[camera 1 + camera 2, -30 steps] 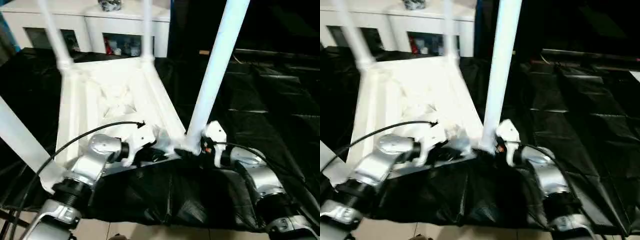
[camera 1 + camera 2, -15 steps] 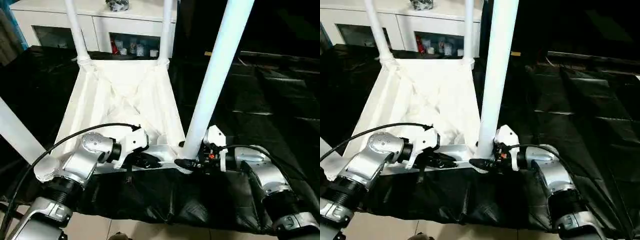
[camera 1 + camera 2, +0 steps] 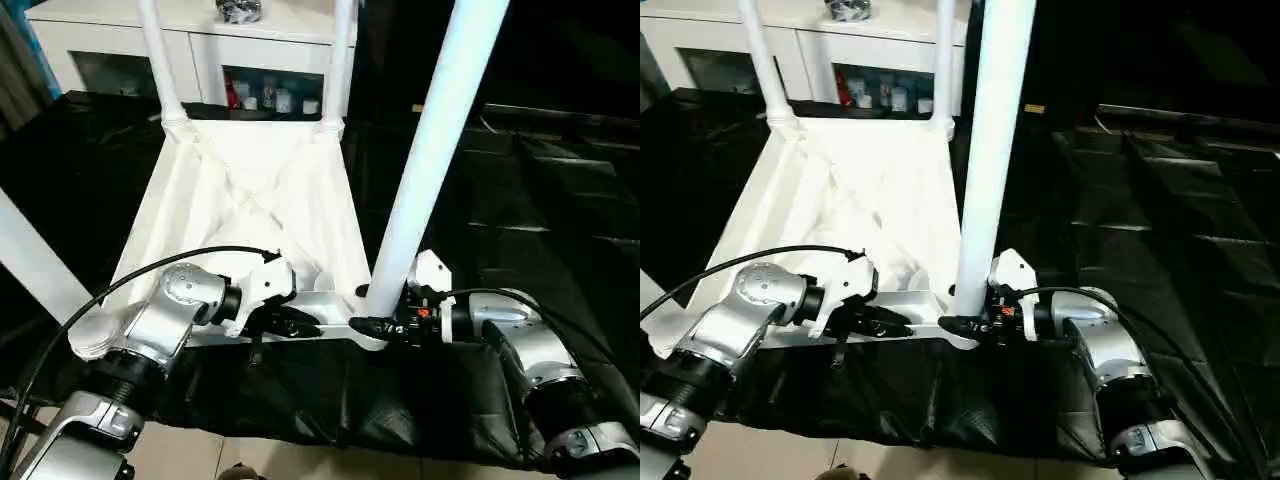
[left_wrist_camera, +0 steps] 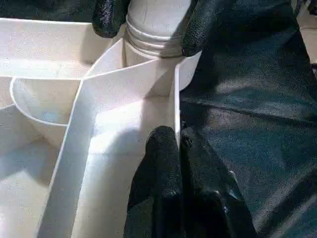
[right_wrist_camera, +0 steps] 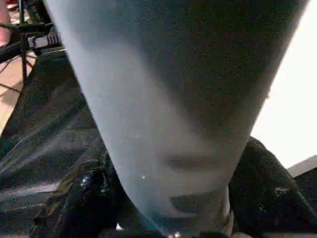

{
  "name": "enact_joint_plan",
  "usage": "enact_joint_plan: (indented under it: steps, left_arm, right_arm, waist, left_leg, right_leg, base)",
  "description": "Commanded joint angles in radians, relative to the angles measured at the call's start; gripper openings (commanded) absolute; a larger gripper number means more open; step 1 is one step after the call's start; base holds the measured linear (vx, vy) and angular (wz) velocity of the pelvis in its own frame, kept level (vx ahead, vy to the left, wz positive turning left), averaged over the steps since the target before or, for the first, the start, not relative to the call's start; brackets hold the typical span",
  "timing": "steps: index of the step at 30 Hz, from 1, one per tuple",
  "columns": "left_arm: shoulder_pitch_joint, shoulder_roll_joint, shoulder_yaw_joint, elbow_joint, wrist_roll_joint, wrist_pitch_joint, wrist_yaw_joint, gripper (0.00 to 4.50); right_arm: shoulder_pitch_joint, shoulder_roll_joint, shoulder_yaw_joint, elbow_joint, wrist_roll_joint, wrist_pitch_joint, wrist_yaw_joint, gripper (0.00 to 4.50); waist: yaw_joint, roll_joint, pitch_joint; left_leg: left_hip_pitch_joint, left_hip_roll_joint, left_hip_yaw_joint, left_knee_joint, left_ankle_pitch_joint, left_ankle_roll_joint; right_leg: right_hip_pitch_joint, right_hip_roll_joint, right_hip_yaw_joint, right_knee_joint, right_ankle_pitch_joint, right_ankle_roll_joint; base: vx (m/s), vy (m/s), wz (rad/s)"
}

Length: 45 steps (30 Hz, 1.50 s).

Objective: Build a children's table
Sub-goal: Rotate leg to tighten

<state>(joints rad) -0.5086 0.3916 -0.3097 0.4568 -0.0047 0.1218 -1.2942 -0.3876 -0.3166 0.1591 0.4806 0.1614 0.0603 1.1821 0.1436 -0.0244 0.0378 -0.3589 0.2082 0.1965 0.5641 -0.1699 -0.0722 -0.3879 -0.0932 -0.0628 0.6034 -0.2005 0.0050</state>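
Observation:
The children's table lies upside down on the black sheet, its white tabletop point(image 3: 250, 200) showing the ribbed underside. Two far legs point(image 3: 160, 60) point(image 3: 340, 60) stand in their corner sockets, and a near left leg point(image 3: 35, 265) leans at the picture's edge. The thick near right leg point(image 3: 430, 150) rises from the near right socket. My right gripper point(image 3: 370, 322) is shut around this leg's base point(image 5: 163, 99), one finger point(image 5: 84, 198) on each side. My left gripper point(image 4: 179, 144) is shut on the tabletop's near rim point(image 4: 177, 109), just left of that socket.
A white cabinet point(image 3: 110, 40) with glass-fronted compartments stands behind the tabletop. The black sheet point(image 3: 540, 200) spreads wide to the right. Pale floor tiles point(image 3: 300, 465) show past the sheet's near edge. A black cable point(image 3: 150, 275) arcs over my left forearm.
The head camera has shifted and steadied, so the tabletop sits straighter in the picture. Both grippers keep their holds on the rim and the leg's base.

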Motion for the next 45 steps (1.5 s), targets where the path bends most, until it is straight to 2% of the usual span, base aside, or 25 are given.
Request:
enact_joint_plan:
  steps: [1,4,5,6,7,8,10,11,12,13,14,15,17,19,22,24,25,27,28,30,35,37,41,42,45]
  left_arm:
    - [-0.016,-0.047,-0.022,0.016,0.016,0.022,0.064,0.0]
    - [-0.028,-0.106,-0.009,0.026,0.027,0.064,0.168,0.0]
    - [-0.03,-0.114,-0.007,0.027,0.028,0.069,0.182,0.0]
    - [-0.038,-0.17,-0.009,0.026,0.032,0.105,0.242,0.0]
    - [-0.038,-0.17,-0.009,0.026,0.032,0.105,0.242,0.0]
    - [-0.046,-0.226,-0.026,0.029,0.049,0.131,0.295,0.0]
    - [-0.049,-0.249,-0.036,0.035,0.064,0.14,0.326,0.0]
    - [-0.05,-0.26,-0.045,0.038,0.074,0.143,0.338,0.0]
    - [-0.049,-0.27,-0.055,0.037,0.083,0.146,0.345,0.0]
    - [-0.048,-0.277,-0.063,0.036,0.089,0.148,0.35,0.0]
    - [-0.046,-0.285,-0.07,0.034,0.093,0.154,0.355,0.0]
    - [-0.044,-0.292,-0.076,0.03,0.095,0.159,0.357,0.0]
    - [-0.042,-0.296,-0.079,0.025,0.097,0.164,0.355,0.0]
    - [-0.041,-0.286,-0.074,0.021,0.096,0.162,0.347,0.0]
    - [-0.034,-0.258,-0.061,0.006,0.093,0.152,0.326,0.0]
    - [-0.024,-0.229,-0.054,-0.006,0.079,0.138,0.283,0.0]
    - [-0.018,-0.21,-0.054,-0.013,0.073,0.119,0.256,0.0]
    - [-0.007,-0.182,-0.052,-0.029,0.061,0.112,0.214,0.0]
    - [-0.001,-0.166,-0.049,-0.037,0.054,0.112,0.194,0.0]
    - [0.002,-0.15,-0.046,-0.041,0.048,0.095,0.173,0.0]
    - [0.002,-0.102,-0.032,-0.046,0.026,0.083,0.099,0.0]
    - [-0.006,-0.084,-0.024,-0.032,0.022,0.069,0.07,0.0]
    - [-0.013,-0.063,-0.026,-0.023,0.013,0.057,0.042,0.0]
    - [-0.018,-0.053,-0.027,-0.017,0.011,0.05,0.028,0.0]
    - [-0.025,-0.034,-0.03,-0.006,0.008,0.035,-0.002,0.0]
  right_arm:
    - [0.018,0.045,0.026,-0.007,0.013,0.019,-0.035,2.52]
    - [0.012,0.109,-0.02,0.066,-0.021,0.014,-0.226,2.51]
    - [0.009,0.118,-0.026,0.076,-0.025,0.015,-0.253,2.51]
    - [-0.013,0.172,-0.049,0.127,-0.048,0.011,-0.393,2.51]
    - [-0.013,0.172,-0.049,0.127,-0.048,0.011,-0.393,2.51]
    - [-0.043,0.239,-0.069,0.173,-0.058,0.02,-0.525,2.51]
    - [-0.058,0.273,-0.07,0.191,-0.067,0.024,-0.585,2.51]
    - [-0.07,0.294,-0.069,0.204,-0.073,0.027,-0.62,2.51]
    - [-0.078,0.316,-0.067,0.209,-0.077,0.031,-0.645,2.51]
    - [-0.084,0.333,-0.062,0.21,-0.082,0.033,-0.66,2.51]
    - [-0.092,0.343,-0.038,0.208,-0.105,0.028,-0.661,2.51]
    - [-0.098,0.344,-0.009,0.205,-0.143,0.009,-0.67,2.51]
    - [-0.109,0.356,-0.029,0.212,-0.132,0.003,-0.689,2.51]
    - [-0.112,0.347,-0.058,0.206,-0.106,-0.003,-0.677,3.07]
    - [-0.094,0.305,-0.058,0.188,-0.101,-0.02,-0.599,3.23]
    - [-0.08,0.268,-0.063,0.158,-0.065,-0.007,-0.523,3.4]
    - [-0.072,0.247,-0.059,0.134,-0.049,0.004,-0.478,3.51]
    - [-0.058,0.212,-0.041,0.094,-0.04,0.013,-0.408,3.65]
    - [-0.05,0.188,-0.028,0.069,-0.038,0.019,-0.364,3.76]
    - [-0.045,0.166,-0.017,0.051,-0.037,0.02,-0.323,3.76]
    - [-0.033,0.079,0.009,0.004,-0.025,-0.005,-0.154,3.76]
    - [-0.033,0.037,0.021,-0.01,-0.018,-0.001,-0.07,3.62]
    - [-0.033,-0.001,0.037,-0.023,-0.015,0.008,-0.011,3.42]
    - [-0.036,-0.017,0.041,-0.022,-0.014,0.011,0.014,3.2]
    - [-0.045,-0.035,0.034,-0.018,0.002,0.019,0.049,2.99]
  waist:
    - [-0.005,-0.002,-0.053]
    - [-0.012,-0.004,-0.042]
    - [-0.014,-0.003,-0.039]
    - [-0.017,-0.004,-0.038]
    - [-0.02,0.004,-0.038]
    - [-0.029,-0.001,-0.037]
    - [-0.043,0.007,-0.035]
    - [-0.048,0.003,-0.036]
    - [-0.052,0.01,-0.037]
    - [-0.058,0.007,-0.038]
    - [-0.057,0.014,-0.039]
    - [-0.058,0.011,-0.038]
    - [-0.059,0.013,-0.039]
    - [-0.06,0.014,-0.038]
    - [-0.058,0.014,-0.04]
    - [-0.053,0.005,-0.042]
    - [-0.052,0.007,-0.044]
    - [-0.047,0.002,-0.048]
    - [-0.046,0.003,-0.049]
    - [-0.044,0.003,-0.056]
    - [-0.031,0.003,-0.06]
    - [-0.025,0.008,-0.056]
    - [-0.02,0.006,-0.053]
    - [-0.019,0.009,-0.052]
    - [-0.016,0.004,-0.052]
  left_leg:
    - [0.012,0.03,-0.009,-0.061,-0.204,0.029]
    - [0.016,0.028,-0.013,-0.072,-0.297,-0.007]
    - [0.024,0.027,-0.016,-0.074,-0.35,-0.023]
    - [0.025,0.027,-0.022,-0.077,-0.374,-0.032]
    - [0.024,0.028,-0.023,-0.078,-0.376,-0.041]
    - [0.026,0.026,-0.024,-0.079,-0.392,-0.047]
    - [0.024,0.024,-0.031,-0.081,-0.413,-0.057]
    - [0.023,0.022,-0.032,-0.081,-0.423,-0.052]
    - [0.026,0.021,-0.033,-0.081,-0.431,-0.046]
    - [0.021,0.022,-0.033,-0.082,-0.427,-0.042]
    - [0.02,0.022,-0.034,-0.083,-0.425,-0.042]
    - [0.019,0.022,-0.032,-0.084,-0.425,-0.039]
    - [0.022,0.022,-0.032,-0.084,-0.436,-0.04]
    - [0.019,0.022,-0.032,-0.086,-0.438,-0.036]
    - [0.022,0.024,-0.029,-0.084,-0.44,-0.032]
    - [0.018,0.025,-0.026,-0.083,-0.403,-0.017]
    - [0.018,0.026,-0.026,-0.082,-0.389,-0.012]
    - [0.013,0.028,-0.02,-0.077,-0.32,0.013]
    - [0.013,0.027,-0.019,-0.075,-0.301,0.018]
    - [0.009,0.024,-0.014,-0.066,-0.21,0.04]
    - [0.008,0.024,-0.009,-0.055,-0.123,0.078]
    - [0.01,0.027,-0.007,-0.056,-0.154,0.074]
    - [0.009,0.029,-0.008,-0.058,-0.197,0.054]
    - [0.01,0.029,-0.008,-0.059,-0.22,0.045]
    - [0.011,0.031,-0.009,-0.061,-0.242,0.03]
  right_leg:
    - [0.037,-0.05,0.04,-0.055,-0.09,-0.234]
    - [0.031,-0.058,0.042,-0.076,-0.272,-0.198]
    - [0.025,-0.062,0.042,-0.088,-0.377,-0.172]
    - [0.025,-0.064,0.042,-0.094,-0.443,-0.146]
    - [0.023,-0.064,0.043,-0.094,-0.45,-0.142]
    - [0.02,-0.063,0.042,-0.1,-0.476,-0.133]
    - [0.02,-0.062,0.037,-0.103,-0.509,-0.119]
    - [0.02,-0.06,0.035,-0.109,-0.523,-0.106]
    - [0.017,-0.06,0.036,-0.111,-0.52,-0.105]
    - [0.019,-0.058,0.035,-0.11,-0.5,-0.108]
    - [0.021,-0.058,0.035,-0.108,-0.487,-0.11]
    - [0.02,-0.055,0.035,-0.108,-0.465,-0.113]
    - [0.017,-0.054,0.036,-0.107,-0.447,-0.123]
    - [0.021,-0.054,0.035,-0.106,-0.435,-0.128]
    - [0.017,-0.054,0.038,-0.106,-0.41,-0.14]
    - [0.023,-0.054,0.04,-0.098,-0.358,-0.154]
    - [0.025,-0.054,0.041,-0.096,-0.332,-0.159]
    - [0.03,-0.051,0.042,-0.082,-0.209,-0.188]
    - [0.032,-0.05,0.042,-0.079,-0.188,-0.193]
    - [0.039,-0.046,0.04,-0.064,-0.063,-0.222]
    - [0.043,-0.043,0.037,-0.049,0.059,-0.258]
    - [0.039,-0.045,0.036,-0.053,0.009,-0.261]
    - [0.037,-0.046,0.037,-0.056,-0.051,-0.25]
    - [0.035,-0.047,0.038,-0.059,-0.085,-0.244]
    - [0.033,-0.049,0.04,-0.062,-0.123,-0.234]
  base:
    - [0.0,0.0,0.0]
    - [0.0,0.0,0.0]
    - [0.0,0.0,0.0]
    - [0.0,0.0,0.0]
    - [0.0,0.0,0.0]
    - [0.0,0.0,0.0]
    - [0.0,0.0,0.0]
    - [0.0,0.0,0.0]
    - [0.0,0.0,0.0]
    - [0.0,0.0,0.0]
    - [0.0,0.0,0.0]
    - [0.0,0.0,0.0]
    - [0.0,0.0,0.0]
    - [0.0,0.0,0.0]
    - [0.0,0.0,0.0]
    - [0.0,0.0,0.0]
    - [0.0,0.0,0.0]
    - [0.056,-0.008,0.04]
    - [0.069,-0.013,0.04]
    - [0.068,-0.014,0.01]
    - [0.01,-0.002,0.0]
    - [0.0,0.0,0.0]
    - [0.0,0.0,0.0]
    - [0.0,0.0,0.0]
    - [0.0,0.0,0.0]
